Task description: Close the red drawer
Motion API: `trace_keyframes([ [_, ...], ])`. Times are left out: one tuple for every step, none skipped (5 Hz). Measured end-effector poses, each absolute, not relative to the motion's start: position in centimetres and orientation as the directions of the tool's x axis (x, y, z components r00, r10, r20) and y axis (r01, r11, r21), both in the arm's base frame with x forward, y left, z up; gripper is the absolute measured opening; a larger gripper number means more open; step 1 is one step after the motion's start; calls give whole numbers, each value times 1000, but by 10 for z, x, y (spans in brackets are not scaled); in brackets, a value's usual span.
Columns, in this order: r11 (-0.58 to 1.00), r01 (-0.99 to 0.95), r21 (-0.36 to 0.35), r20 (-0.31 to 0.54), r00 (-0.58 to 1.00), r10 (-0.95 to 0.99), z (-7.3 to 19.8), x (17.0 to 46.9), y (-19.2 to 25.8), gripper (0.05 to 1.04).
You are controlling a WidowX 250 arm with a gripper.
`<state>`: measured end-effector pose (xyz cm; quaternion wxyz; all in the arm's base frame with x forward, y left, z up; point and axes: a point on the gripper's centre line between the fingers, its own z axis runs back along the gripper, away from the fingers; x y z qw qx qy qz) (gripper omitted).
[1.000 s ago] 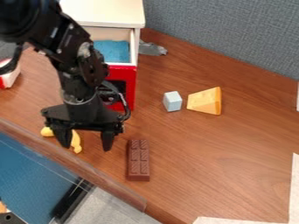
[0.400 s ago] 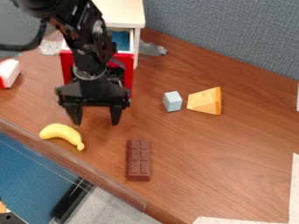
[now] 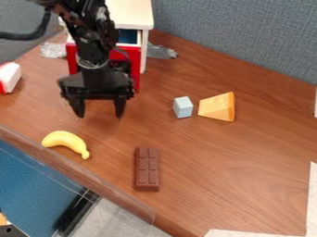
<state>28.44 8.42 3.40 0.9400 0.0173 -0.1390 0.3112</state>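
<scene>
The brown wood-grain counter carries a white cabinet at its far edge, left of the grey partition. My black arm comes down in front of that cabinet from the upper left.

Below the cabinet's top sits the red-fronted drawer, partly open, with a strip of its blue inside showing behind the front panel. I judge that I am at the pushing step, with the closing unfinished. I am right at the front panel, though I cannot tell whether my black body meets it. The next move calls for a level, straight push back into the cabinet, centred on the panel so the drawer does not skew and bind, until the gap is gone.

The drawer's red face stands upright and points out from the cabinet toward the counter's near edge. Its sliding line runs from the far edge toward the near one. With much of the drawer hidden, I cannot be sure that this is also its long axis.

My black fingers are spread wide, pointing down, with nothing between them. Nearer the front edge, the yellow curved banana lies apart from them.
</scene>
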Motion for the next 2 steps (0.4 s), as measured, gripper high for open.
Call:
trace_keyframes([
  [797, -602, -49, 278, 758, 590, 34, 293, 98, 999],
  [788, -614, -46, 277, 750, 600, 36, 300, 104, 999],
])
